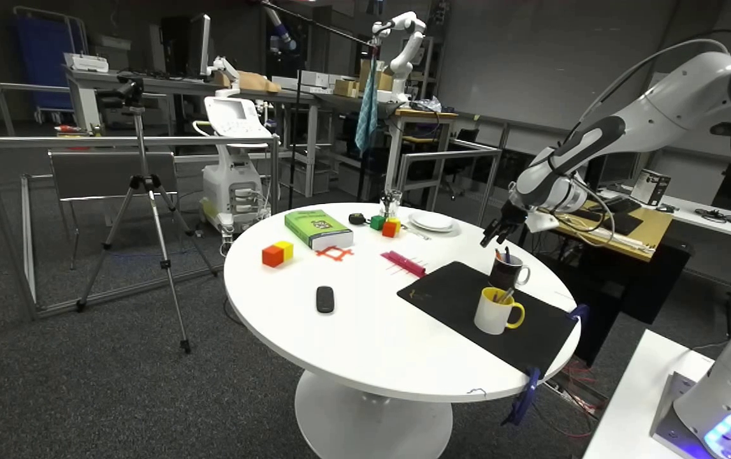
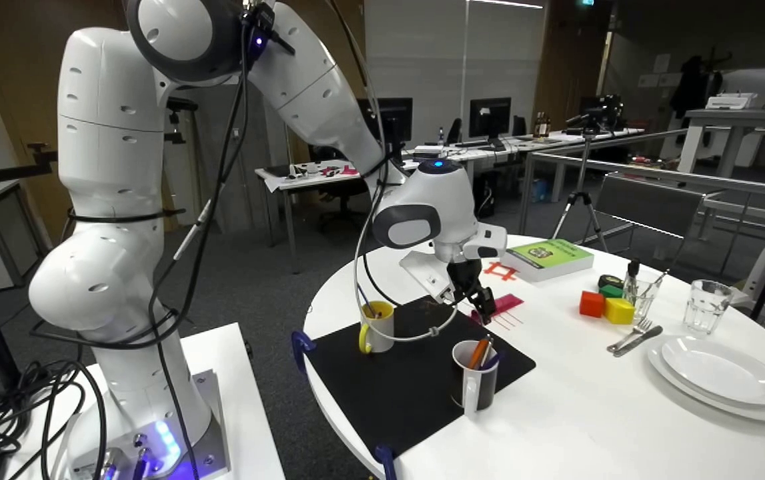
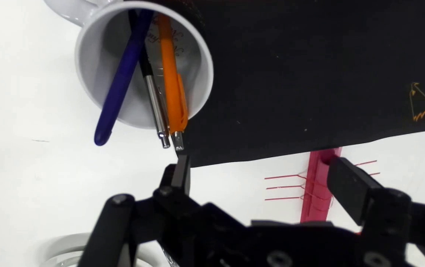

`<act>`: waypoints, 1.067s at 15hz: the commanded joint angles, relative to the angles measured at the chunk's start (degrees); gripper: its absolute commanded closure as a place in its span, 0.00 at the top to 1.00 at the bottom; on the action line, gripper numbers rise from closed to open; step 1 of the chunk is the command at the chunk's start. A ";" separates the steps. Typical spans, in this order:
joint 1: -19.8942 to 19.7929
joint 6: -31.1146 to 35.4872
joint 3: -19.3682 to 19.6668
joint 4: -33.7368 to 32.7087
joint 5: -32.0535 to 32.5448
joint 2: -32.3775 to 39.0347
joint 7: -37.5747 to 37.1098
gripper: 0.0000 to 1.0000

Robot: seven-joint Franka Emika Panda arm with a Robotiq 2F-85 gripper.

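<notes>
Lab, round white desk point(image 1: 371, 338): claw point(image 3: 260, 167) wide, dark mug point(image 1: 505, 275) nearest

Far background: tripod point(image 1: 142, 185) on the left, white wheeled machine point(image 1: 236, 175), another white robot arm point(image 1: 406, 54) further right. Sides here go by an exterior view where our arm point(image 1: 636, 131) comes in from the right.

Claw: jaws spread wide, up above the desk. Wrist view shows white desk, mat edge and pink strip point(image 3: 315, 200) through the gap.

Dark mug: upright at the far edge of the black mat point(image 1: 441, 290), near the claw, apart from it. White inside, white handle. Pens poke out, tilted: blue pen point(image 3: 123, 79), black-and-silver pen point(image 3: 155, 104), orange pen point(image 3: 169, 74) (orange end shows right by the claw in wrist view; can't tell the depth between them).

White mug with yellow handle point(image 1: 490, 312): upright on the mat, nearer than the dark one, slim items in it. Pink strip lies left of the dark mug, one end at the mat. Blue clamps point(image 1: 580, 312) sit on the desk's right rim by the mat.

Others: green book point(image 1: 317, 226) far left, orange frame point(image 1: 334, 253) just beside it. Red block point(image 1: 273, 256) and yellow block point(image 1: 285, 248) touch, left. Black handheld point(image 1: 325, 299) near left. Far side: block cluster point(image 1: 389, 229), then fork point(image 2: 627, 336) and knife point(image 2: 639, 341), then stacked plates point(image 1: 432, 221).
</notes>
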State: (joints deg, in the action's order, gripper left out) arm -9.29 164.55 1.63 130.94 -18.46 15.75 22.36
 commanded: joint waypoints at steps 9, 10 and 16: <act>-2.38 2.35 -1.02 -0.40 4.66 2.58 1.78 1.00; -2.61 2.50 -1.00 -0.37 5.84 2.66 1.80 1.00; -3.16 2.93 -0.48 -0.25 12.48 3.63 1.50 1.00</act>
State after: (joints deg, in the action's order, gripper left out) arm -11.30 164.84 1.81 130.58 -8.84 18.66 24.04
